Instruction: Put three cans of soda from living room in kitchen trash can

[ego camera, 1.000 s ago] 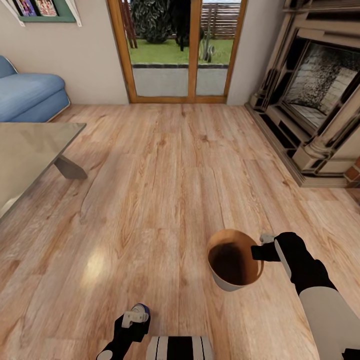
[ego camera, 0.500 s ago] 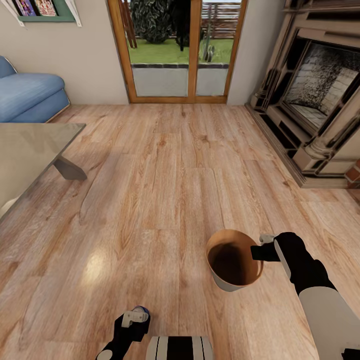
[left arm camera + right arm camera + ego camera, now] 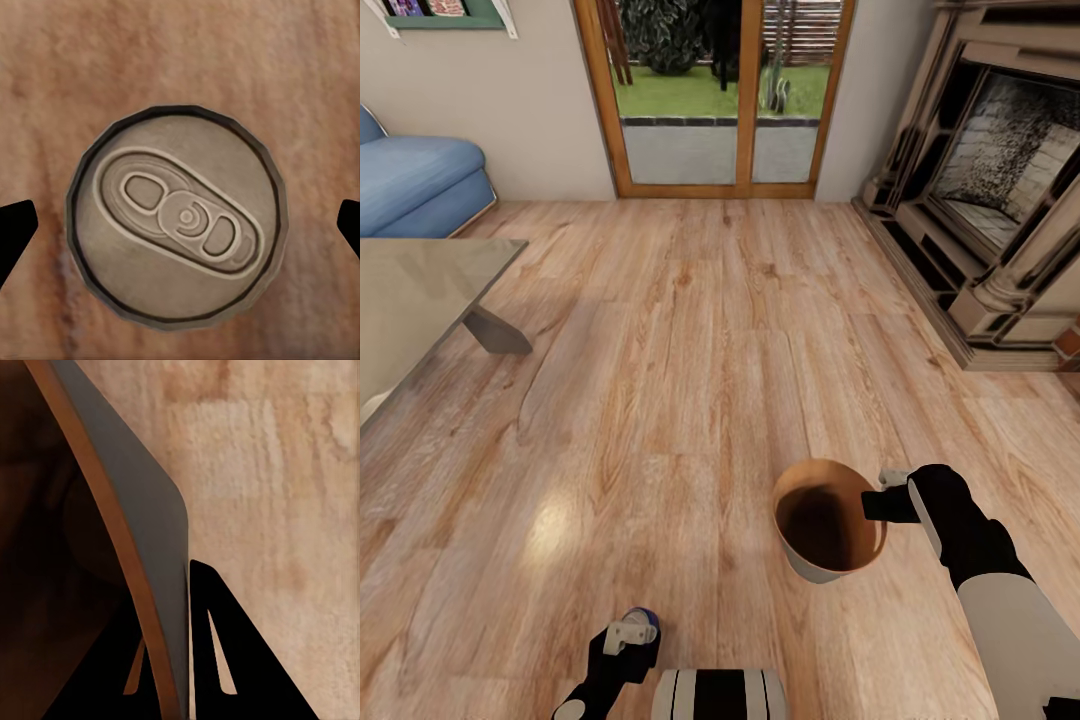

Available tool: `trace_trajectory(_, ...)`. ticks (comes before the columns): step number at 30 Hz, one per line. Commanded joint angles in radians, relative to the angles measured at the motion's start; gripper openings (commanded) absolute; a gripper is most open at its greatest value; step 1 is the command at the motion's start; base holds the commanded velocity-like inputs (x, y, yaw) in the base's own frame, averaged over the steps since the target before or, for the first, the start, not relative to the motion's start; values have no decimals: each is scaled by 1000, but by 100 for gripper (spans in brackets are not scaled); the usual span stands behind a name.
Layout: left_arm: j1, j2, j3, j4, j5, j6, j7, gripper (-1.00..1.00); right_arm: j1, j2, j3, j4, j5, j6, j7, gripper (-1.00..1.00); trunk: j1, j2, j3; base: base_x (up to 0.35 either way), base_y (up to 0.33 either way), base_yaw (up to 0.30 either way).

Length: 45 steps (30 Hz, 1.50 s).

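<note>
The light wood floor (image 3: pixel 690 380) fills most of the head view, its long planks grained and glossy, with a pale sheen at lower left. At the right edge stands one fireplace (image 3: pixel 1000 190), a stepped stone surround around a dark, speckled brick hearth. At top centre is one glazed door (image 3: pixel 715 95) in an orange wooden frame, with grass and plants behind it. One blue sofa (image 3: pixel 420 185), soft and rounded, sits at upper left, and below it one table (image 3: pixel 420 300) with a smooth, reflective top and a dark angled leg juts in from the left edge. A green shelf with books (image 3: pixel 445 12) is cut off by the top left corner.

One trash can (image 3: pixel 828 520) is held above the floor at lower centre-right. It is round and tapered, pale grey outside and brown inside, and its mouth tilts toward the camera. Its interior is dark and shadowed, and nothing can be made out in it. The right gripper (image 3: pixel 888 495) is clamped on the can's rim at its right side; in the right wrist view one black finger lies inside the thin wall (image 3: pixel 142 532) and the other outside it, pinching it.

At the bottom left of centre, the left gripper (image 3: pixel 630 632) is open over one soda can (image 3: pixel 176 225). In the left wrist view its round silver-grey top with an embossed pull tab faces the camera, between the two black fingertips (image 3: pixel 15 232) at the frame's sides.
</note>
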Motion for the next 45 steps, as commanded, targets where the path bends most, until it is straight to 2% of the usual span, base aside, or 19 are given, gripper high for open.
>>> trace_trajectory(1,0,0,0,0,0,0,0,100,0,0,0,0,-25,3,7,-100,0,0,0,0,0,0)
trace_trajectory(8,0,1,0,-1,1,-1,0,100,0,0,0,0,-25,3,7,-100,0,0,0,0,0,0)
trace_trajectory(9,0,2,0,-1,1,-2,0,-100,0,1,0,0,-25,3,7,-100,0,0,0,0,0,0)
trace_trajectory(23,0,3,1,0,2,-1,0,-100,0,2,0,0,-25,3,7,-100,0,0,0,0,0,0)
trace_trajectory(45,-1,0,0,0,0,5,0,-100,0,3,1,0,-26,3,7,-100,-10,5,85,0,0,0)
